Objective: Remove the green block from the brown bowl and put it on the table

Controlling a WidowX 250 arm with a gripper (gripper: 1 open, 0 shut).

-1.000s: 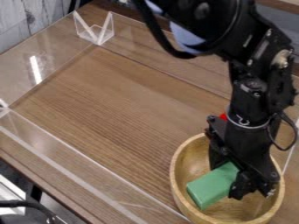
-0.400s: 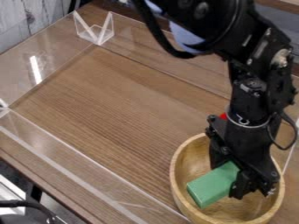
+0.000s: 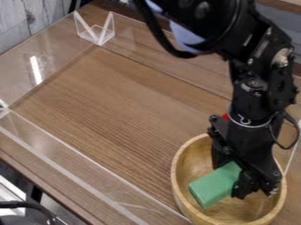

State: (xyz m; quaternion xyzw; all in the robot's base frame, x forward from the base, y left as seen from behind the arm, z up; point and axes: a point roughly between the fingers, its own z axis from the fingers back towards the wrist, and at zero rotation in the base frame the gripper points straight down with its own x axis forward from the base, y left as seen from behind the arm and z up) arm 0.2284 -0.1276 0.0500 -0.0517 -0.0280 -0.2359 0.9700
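Note:
The brown bowl point(image 3: 188, 164) sits at the table's point(image 3: 118, 105) near right corner. Inside it lies the green block point(image 3: 216, 187), tilted, its lower end toward the bowl's front. My black gripper point(image 3: 241, 176) points straight down into the bowl and is shut on the block's upper right end. The fingertips are partly hidden behind the block.
Low clear acrylic walls point(image 3: 47, 132) run along the table's left and front edges. A clear folded stand point(image 3: 94, 29) rests at the far left corner. The black arm point(image 3: 230, 39) rises above the bowl on the right.

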